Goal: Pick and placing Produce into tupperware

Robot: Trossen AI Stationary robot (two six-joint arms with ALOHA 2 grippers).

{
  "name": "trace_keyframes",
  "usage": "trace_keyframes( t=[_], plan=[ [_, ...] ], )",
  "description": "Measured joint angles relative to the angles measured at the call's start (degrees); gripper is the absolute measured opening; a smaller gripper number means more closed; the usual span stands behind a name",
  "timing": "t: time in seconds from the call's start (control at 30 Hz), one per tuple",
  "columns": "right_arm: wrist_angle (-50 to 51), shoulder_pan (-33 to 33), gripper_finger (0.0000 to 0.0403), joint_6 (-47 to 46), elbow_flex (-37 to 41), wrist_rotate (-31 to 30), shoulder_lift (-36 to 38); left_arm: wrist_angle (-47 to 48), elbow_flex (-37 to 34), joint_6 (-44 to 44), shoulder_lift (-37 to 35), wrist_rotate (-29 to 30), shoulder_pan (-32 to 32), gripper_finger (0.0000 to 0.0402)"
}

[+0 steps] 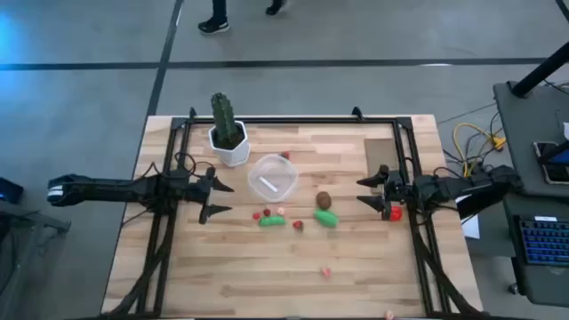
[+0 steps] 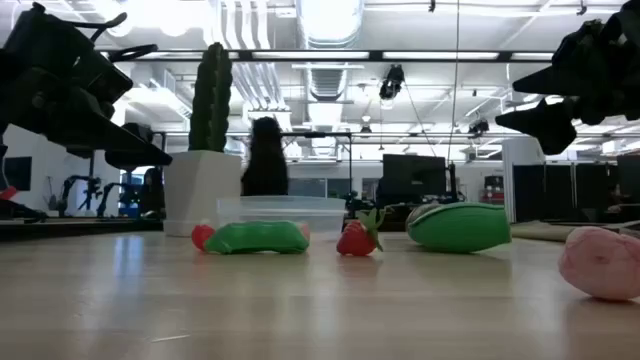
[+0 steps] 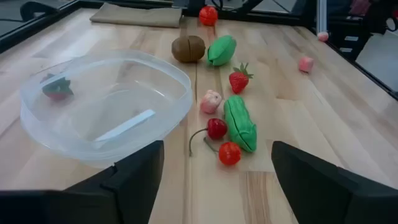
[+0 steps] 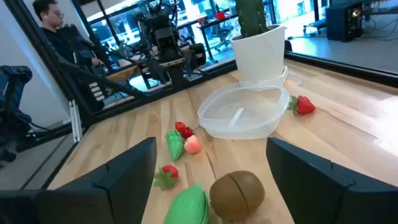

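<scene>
2 grippers hang over the table, both with fingers spread and holding nothing. On the left is the left gripper [image 1: 216, 197]. Next comes the tub [image 1: 271, 177], just beside the cactus pot [image 1: 230, 147]. Toy produce [image 1: 272, 220] lies near it on the wood. The right gripper [image 1: 372, 191] hangs above a toy tomato [image 1: 395, 212].

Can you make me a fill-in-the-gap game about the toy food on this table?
1. The cactus stands in a ____ pot.
2. The brown kiwi lies beside a ____ vegetable.
3. The clear tupperware holds ____ pieces of produce.
4. The right gripper has its fingers ____.

Missing words: white; green; no; open
</scene>
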State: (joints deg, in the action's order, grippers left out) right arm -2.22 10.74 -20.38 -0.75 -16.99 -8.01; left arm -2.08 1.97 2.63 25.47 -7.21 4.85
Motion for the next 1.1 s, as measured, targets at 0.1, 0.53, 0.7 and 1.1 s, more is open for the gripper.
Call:
trace_keyframes(
  t=[0.1,0.53,0.7,1.1],
  plan=[
    [0.0,-0.01,0.029,0.0,0.02,0.01,-0.02,-0.01,-0.01,-0.01,0.0,0.01,0.01,0.0283],
    [0.0,-0.02,0.0294,0.0,0.02,0.0,-0.02,-0.01,-0.01,-0.02,0.0,0.01,-0.01,0.0283],
    [0.0,-0.01,0.029,0.0,0.02,0.0,-0.02,0.01,-0.01,-0.02,0.0,-0.01,-0.01,0.0283],
    [0.0,0.0,0.0293,0.0,0.02,0.02,-0.02,0.0,-0.01,-0.02,0.0,0.0,-0.01,0.0283]
  ],
)
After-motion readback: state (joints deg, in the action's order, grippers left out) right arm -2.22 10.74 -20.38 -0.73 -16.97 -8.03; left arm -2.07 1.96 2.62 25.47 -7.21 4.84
